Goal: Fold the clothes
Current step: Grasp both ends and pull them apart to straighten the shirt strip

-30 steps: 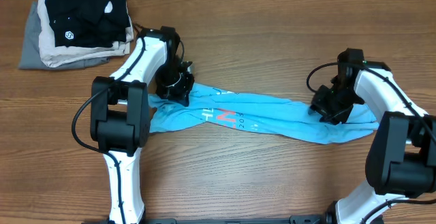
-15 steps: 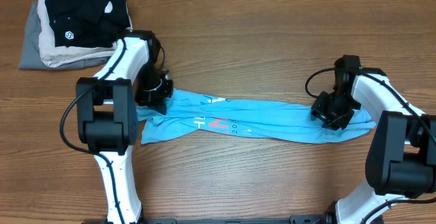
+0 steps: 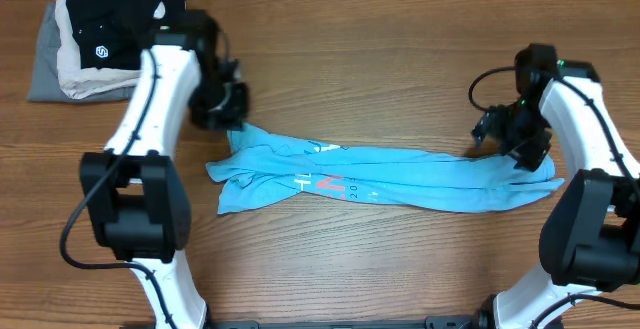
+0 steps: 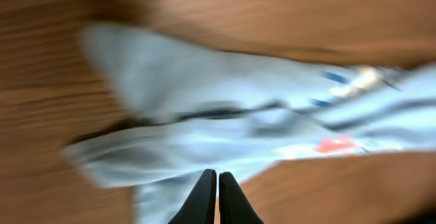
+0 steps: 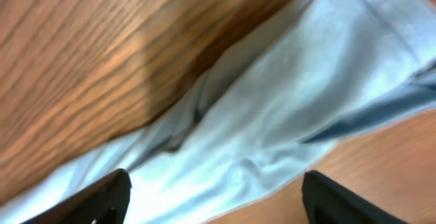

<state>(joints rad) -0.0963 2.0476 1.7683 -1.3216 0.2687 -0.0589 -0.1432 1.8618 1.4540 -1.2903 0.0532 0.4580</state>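
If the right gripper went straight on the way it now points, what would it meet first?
Probably the blue T-shirt, which lies right ahead of the right gripper; depth is unclear.

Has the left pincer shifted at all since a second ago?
Yes. In the overhead view the left pincer has moved left and slightly back, closer to the pile of folded clothes.

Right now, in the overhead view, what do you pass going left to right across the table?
pile of folded garments → left gripper → sky-blue T-shirt → right gripper
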